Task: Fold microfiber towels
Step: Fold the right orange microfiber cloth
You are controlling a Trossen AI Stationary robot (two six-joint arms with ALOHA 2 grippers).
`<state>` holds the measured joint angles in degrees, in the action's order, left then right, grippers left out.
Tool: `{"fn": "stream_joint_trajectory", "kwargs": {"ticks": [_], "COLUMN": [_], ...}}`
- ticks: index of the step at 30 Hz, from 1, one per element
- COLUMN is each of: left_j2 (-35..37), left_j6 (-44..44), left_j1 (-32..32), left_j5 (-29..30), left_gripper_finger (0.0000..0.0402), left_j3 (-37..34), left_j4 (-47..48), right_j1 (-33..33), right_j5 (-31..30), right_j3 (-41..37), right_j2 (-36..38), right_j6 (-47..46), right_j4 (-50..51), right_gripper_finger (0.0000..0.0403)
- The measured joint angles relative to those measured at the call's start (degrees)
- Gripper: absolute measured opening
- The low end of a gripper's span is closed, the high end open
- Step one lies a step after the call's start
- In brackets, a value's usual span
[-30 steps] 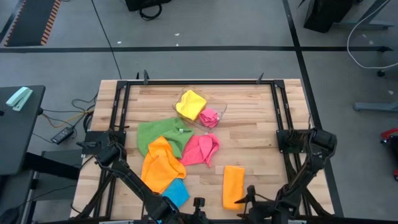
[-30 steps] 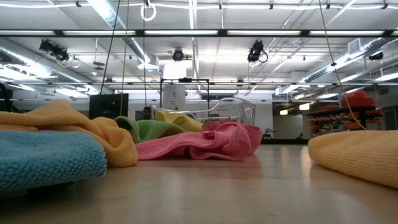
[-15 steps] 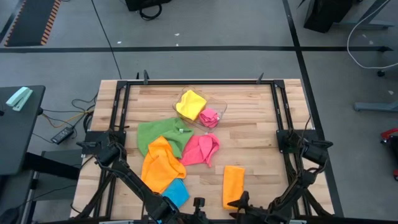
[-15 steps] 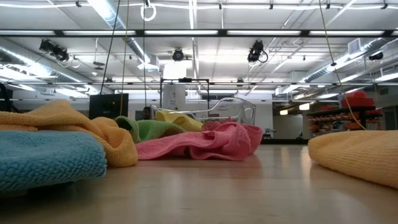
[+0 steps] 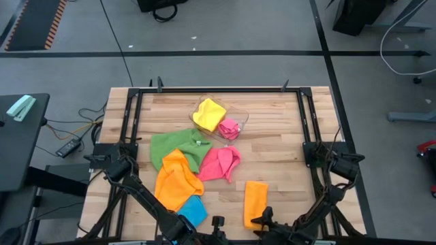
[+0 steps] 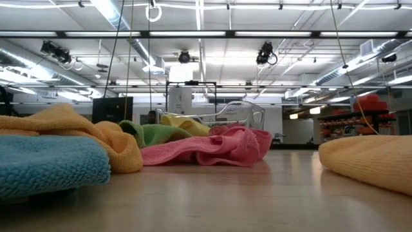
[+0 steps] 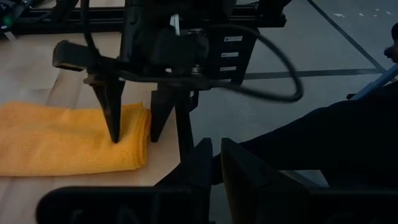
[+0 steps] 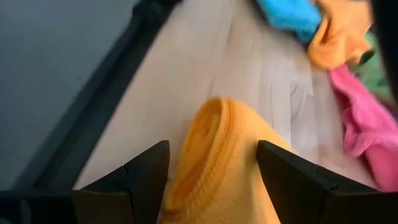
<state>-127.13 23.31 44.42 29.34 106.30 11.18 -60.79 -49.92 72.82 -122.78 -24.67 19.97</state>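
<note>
At the near edge of the wooden surface (image 5: 279, 146), the right gripper (image 5: 262, 219) stands with its jaws spread wide on either side of the near end of a folded orange towel (image 5: 255, 202), one finger (image 7: 114, 109) pressing the cloth and the other off its edge, nothing clamped. The left gripper (image 7: 214, 163) waits high at the near edge beside the blue towel (image 5: 193, 210), its jaws nearly closed and empty. Just past the blue one lies a loose orange towel (image 5: 176, 180), with a crumpled pink towel (image 5: 221, 162) beside it and a green towel (image 5: 177, 145) beyond. Farthest back, a clear tray (image 5: 240, 116) holds a yellow towel (image 5: 209, 113) and a small pink towel (image 5: 229, 127).
</note>
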Motion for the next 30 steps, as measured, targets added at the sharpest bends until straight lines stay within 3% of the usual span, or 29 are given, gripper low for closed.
{"fn": "stream_joint_trajectory", "kwargs": {"ticks": [12, 30], "left_j2": [0.0, 0.0], "left_j6": [0.0, -0.02], "left_j1": [0.0, 0.0], "left_j5": [0.0, 0.0], "left_gripper_finger": [0.0045, 0.0043], "left_j3": [0.0, 0.0], "left_j4": [-0.02, -0.01], "right_j1": [1.62, 1.86], "right_j5": [3.76, 5.75], "right_j3": [0.13, -0.06], "right_j2": [0.2, 0.02], "right_j6": [-3.59, -6.64], "right_j4": [5.42, 7.48], "right_gripper_finger": [0.0242, 0.0049]}}
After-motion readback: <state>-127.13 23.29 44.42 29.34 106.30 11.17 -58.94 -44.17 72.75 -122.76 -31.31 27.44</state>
